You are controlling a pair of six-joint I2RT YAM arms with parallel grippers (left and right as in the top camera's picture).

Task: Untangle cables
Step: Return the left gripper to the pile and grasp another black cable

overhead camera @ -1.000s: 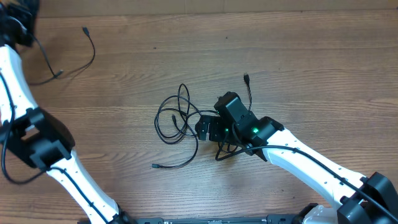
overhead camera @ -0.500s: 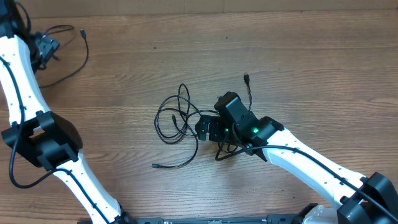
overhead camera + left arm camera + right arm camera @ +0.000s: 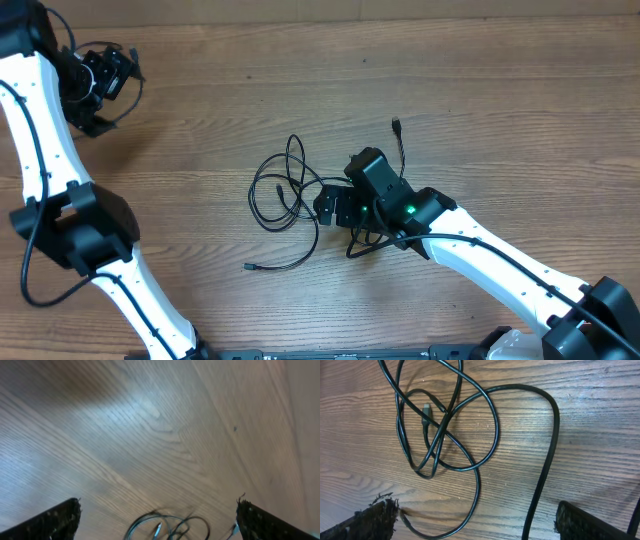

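Note:
A tangle of thin black cables lies mid-table, with one plug end at the front and another behind the right arm. My right gripper is open at the tangle's right edge. In the right wrist view the loops lie ahead of the open fingers, and two strands pass between them. A separate black cable curves around my left gripper at the far left. The left wrist view shows wide-open fingers and blurred cable loops with a silvery plug between them.
The wooden table runs to the back and right. The white left arm crosses the left side, and the white right arm crosses the front right.
My left gripper has swung in from the far left corner towards the right, and the separate cable there has shifted and bunched around it. The right arm and the central tangle have not moved.

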